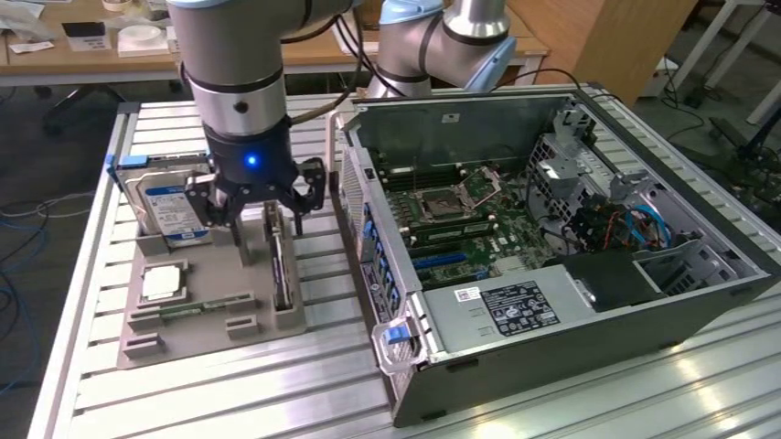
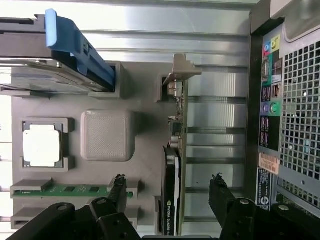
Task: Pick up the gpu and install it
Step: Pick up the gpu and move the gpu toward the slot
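Gripper [image 2: 168, 189]: jaws apart, straddling the graphics card [image 2: 176, 150], nothing held. The card stands on edge in a slot of the grey holder tray [image 2: 145, 90], apparently so the fingers can close on its flat faces. The open computer case [image 1: 598, 352] sits just beside the tray.
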